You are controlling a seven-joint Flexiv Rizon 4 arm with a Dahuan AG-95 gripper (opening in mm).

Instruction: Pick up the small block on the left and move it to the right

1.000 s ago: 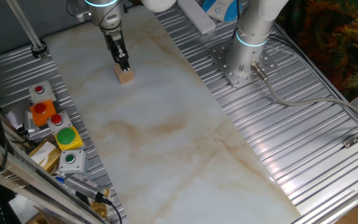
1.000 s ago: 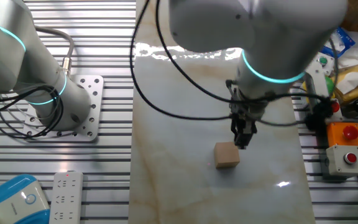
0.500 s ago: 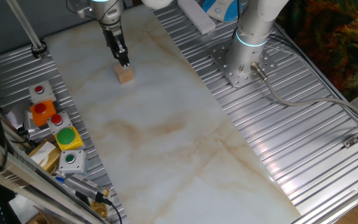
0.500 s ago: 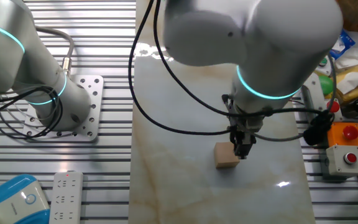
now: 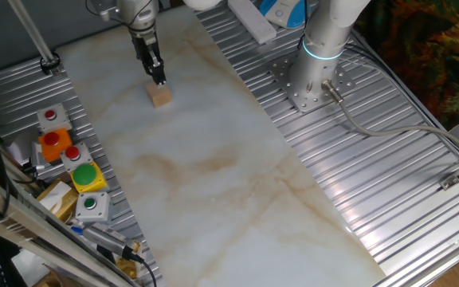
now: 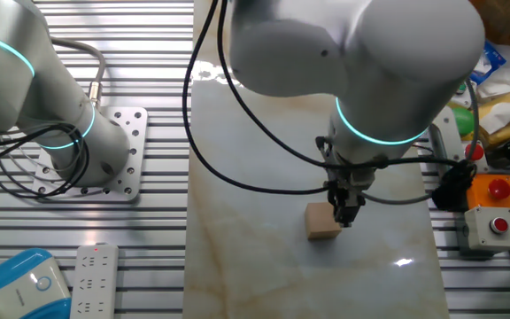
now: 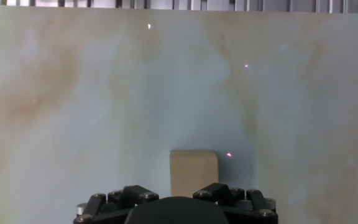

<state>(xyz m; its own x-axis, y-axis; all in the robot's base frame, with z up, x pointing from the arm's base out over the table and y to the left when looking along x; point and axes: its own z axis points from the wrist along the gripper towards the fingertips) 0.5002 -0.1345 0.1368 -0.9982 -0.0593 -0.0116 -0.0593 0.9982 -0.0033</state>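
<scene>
The small block (image 5: 161,96) is a plain light-tan wooden cube resting on the marble tabletop (image 5: 213,167) near its far end. It also shows in the other fixed view (image 6: 322,222) and at the bottom centre of the hand view (image 7: 193,171). My gripper (image 5: 158,78) hangs just beyond the block's far side, with its fingers apart and nothing between them. In the other fixed view the gripper (image 6: 344,218) sits at the block's right edge. The fingers are visible at the bottom of the hand view.
Coloured button boxes (image 5: 74,163) and a yellowish box (image 5: 56,195) line the left edge; an orange button box (image 6: 491,192) stands at the right in the other fixed view. An arm base (image 5: 313,80) is bolted on the ribbed metal. A power strip (image 6: 91,279) lies near.
The gripper has drawn back a little from the block toward the table's far edge. The block has stayed in place on the table.
</scene>
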